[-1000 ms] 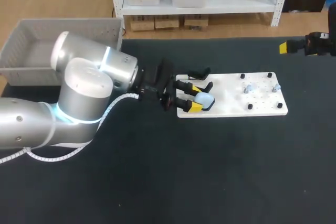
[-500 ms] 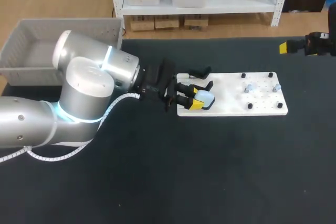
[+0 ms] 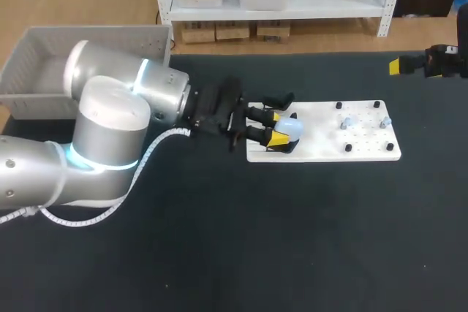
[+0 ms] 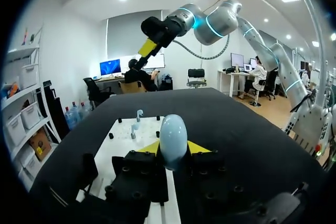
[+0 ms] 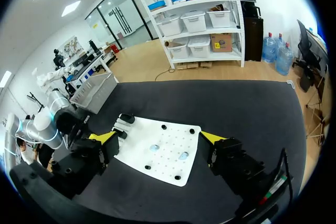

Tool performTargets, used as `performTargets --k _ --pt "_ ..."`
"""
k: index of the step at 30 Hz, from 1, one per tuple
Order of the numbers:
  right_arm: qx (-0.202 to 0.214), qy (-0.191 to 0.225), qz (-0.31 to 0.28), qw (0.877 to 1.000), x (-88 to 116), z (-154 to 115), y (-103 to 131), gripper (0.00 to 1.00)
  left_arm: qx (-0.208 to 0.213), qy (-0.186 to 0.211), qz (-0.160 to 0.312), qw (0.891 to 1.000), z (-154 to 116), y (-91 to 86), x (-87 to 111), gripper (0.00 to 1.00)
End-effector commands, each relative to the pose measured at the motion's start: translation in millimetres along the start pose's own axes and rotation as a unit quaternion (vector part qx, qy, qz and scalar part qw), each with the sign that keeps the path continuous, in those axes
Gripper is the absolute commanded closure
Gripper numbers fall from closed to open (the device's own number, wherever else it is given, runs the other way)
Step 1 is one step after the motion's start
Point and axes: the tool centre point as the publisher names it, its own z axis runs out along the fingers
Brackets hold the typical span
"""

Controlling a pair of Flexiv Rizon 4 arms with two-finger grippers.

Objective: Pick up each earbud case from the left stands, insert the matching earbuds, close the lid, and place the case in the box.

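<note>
— At the left end of the white board (image 3: pixel 322 137), what does the left tool (image 3: pixel 272 128) hold?
— The pale blue earbud case (image 3: pixel 287 128), pinched from two sides by the yellow fingertips (image 4: pixel 199 147). It stands upright between them, just above a black stand (image 3: pixel 281 148). Whether it is fully clear of that stand I cannot tell.
— Risks?
— The case is smooth and rounded, and the grip looks low on its body, so a sharp swing could make it pivot or slip. If it is not yet free, a sideways pull could snag the stand. The lid appears shut and must be opened before the earbuds (image 3: pixel 345 122) go in.
— The right tool (image 3: pixel 409 65)?
— Spread wide, holding nothing, at the tabletop's far right edge, well apart from the board.
— Surface and room?
— Black matte tabletop (image 3: pixel 292 239), with the board flat on it. The box (image 3: pixel 44 56) stands at the far left corner, behind the left arm, well apart from the board.
</note>
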Motion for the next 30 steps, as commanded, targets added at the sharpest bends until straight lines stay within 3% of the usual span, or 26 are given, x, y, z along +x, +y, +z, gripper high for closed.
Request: performTargets --k 1,8,15,30 --pt "0.000 0.000 0.000 1.000 -0.1 -0.3 0.1 0.00 -0.027 -0.032 0.008 0.999 -1.5 -11.1 -8.7 1.00" --pt "0.000 0.000 0.000 1.000 -0.1 -0.3 0.1 0.00 -0.020 -0.078 0.023 0.997 7.0 -11.3 -28.3 1.00" --pt "0.000 0.000 0.000 1.000 -0.1 -0.3 0.1 0.00 -0.021 -0.096 0.021 0.995 7.8 -10.0 -39.8 1.00" --pt "0.000 0.000 0.000 1.000 -0.1 -0.3 0.1 0.00 -0.025 -0.122 -0.007 0.992 1.3 -15.9 -34.0 1.00"
